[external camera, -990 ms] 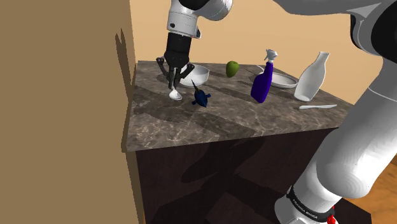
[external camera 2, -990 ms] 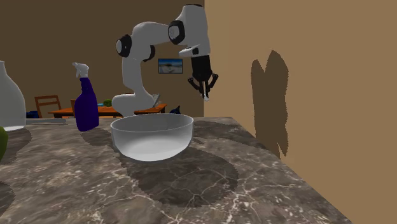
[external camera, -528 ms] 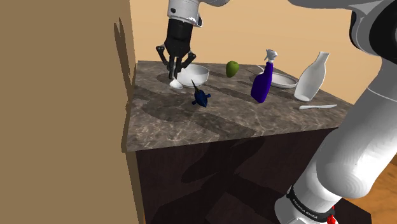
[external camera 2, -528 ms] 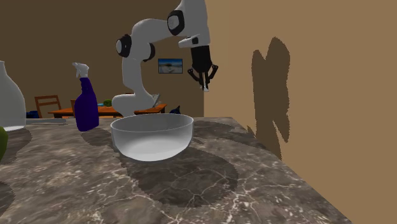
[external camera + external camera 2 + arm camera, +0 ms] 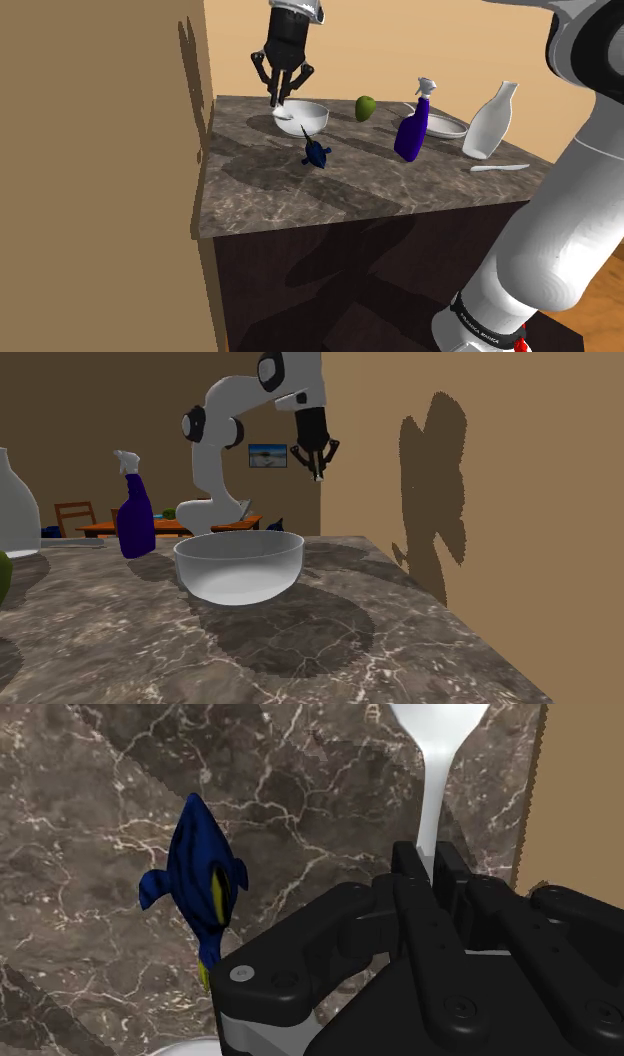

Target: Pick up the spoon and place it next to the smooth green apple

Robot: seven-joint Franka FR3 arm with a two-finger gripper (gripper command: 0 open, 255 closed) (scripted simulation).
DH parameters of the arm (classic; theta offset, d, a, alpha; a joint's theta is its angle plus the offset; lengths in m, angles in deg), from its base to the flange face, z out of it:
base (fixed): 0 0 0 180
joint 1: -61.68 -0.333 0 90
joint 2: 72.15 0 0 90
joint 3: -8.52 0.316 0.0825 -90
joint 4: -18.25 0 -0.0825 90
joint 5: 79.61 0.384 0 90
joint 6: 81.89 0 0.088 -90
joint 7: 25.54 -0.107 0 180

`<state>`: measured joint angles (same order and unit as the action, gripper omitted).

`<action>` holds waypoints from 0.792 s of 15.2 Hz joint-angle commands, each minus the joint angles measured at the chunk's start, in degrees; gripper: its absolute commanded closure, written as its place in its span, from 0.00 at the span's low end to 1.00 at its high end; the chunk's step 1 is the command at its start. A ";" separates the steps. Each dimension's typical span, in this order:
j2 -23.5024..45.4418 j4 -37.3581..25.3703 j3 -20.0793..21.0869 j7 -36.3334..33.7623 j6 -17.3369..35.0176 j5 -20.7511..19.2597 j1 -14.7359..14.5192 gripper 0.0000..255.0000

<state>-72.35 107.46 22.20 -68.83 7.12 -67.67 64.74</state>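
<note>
**A:** What do the containers hold?

**B:** The bowl [image 5: 316,122] is see-through in the second exterior view [image 5: 240,578], and the marble of the counter [image 5: 330,195] shows through its wall. The white plate [image 5: 451,127] lies half behind the blue spray bottle [image 5: 411,132], so I cannot tell what is on it. The tall white bottle [image 5: 490,120] stands upright just beside the plate.

**A:** And the spoon?

**B:** The spoon [image 5: 285,109] is in the air, with the jaws clamped tight on its handle. The wrist view shows the handle pinched between the fingers, with the scoop end [image 5: 438,729] pointing down at the counter near the wall [image 5: 90,180]. In the shoulder view it hangs by the bowl's left rim. The green apple [image 5: 365,107] sits past the bowl on the other side, well apart from the spoon.

**A:** What has changed since a second ago?

**B:** The arm has gone up. Then the scoop hung close above the marble, beside the blue fish toy [image 5: 317,153]. Now it is clearly higher (and a little toward the bowl). Everything else on the counter has stayed put.
</note>
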 commanded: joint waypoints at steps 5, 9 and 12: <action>-3.86 3.98 -4.31 8.21 -1.56 0.51 4.00 1.00; -4.96 5.00 -7.39 13.74 -2.81 0.19 6.58 1.00; -5.14 5.02 -9.72 17.85 -3.81 -0.24 8.48 1.00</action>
<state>-77.65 112.58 13.40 -52.72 3.59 -67.73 72.46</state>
